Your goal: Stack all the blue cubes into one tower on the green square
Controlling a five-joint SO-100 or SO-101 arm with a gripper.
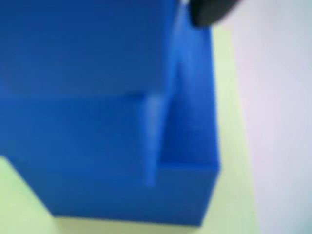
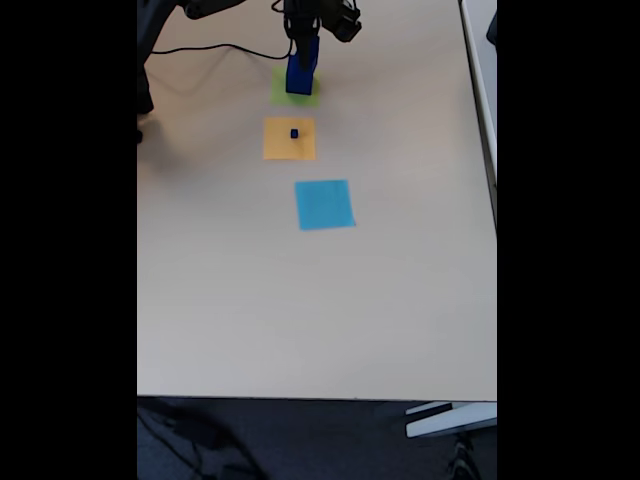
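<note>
We read this as a mid-stack step: in the fixed view our gripper sits at the far end of the table, directly over the blue tower standing on the green square. The wrist view is blurred but shows stepped blue faces right under the tool: an upper cube set on a wider lower cube, with green paper showing below and to the right of them. A dark fingertip pokes in at the top right edge, just beside the upper cube. Jaw opening: we cannot tell. We also cannot tell whether the fingers clamp the top cube or not, since both views hide the contact. The upper cube seems seated flat, offset toward one side of the lower one rather than centered. One tiny blue cube is on the orange square, the next sheet out from the tool toward the camera; the light blue square lies further out again and looks bare. Our judgement for the next move: close the fingers on the tower's top cube with a well-centered grasp. Risk: nudging the tower as the fingers close.
</note>
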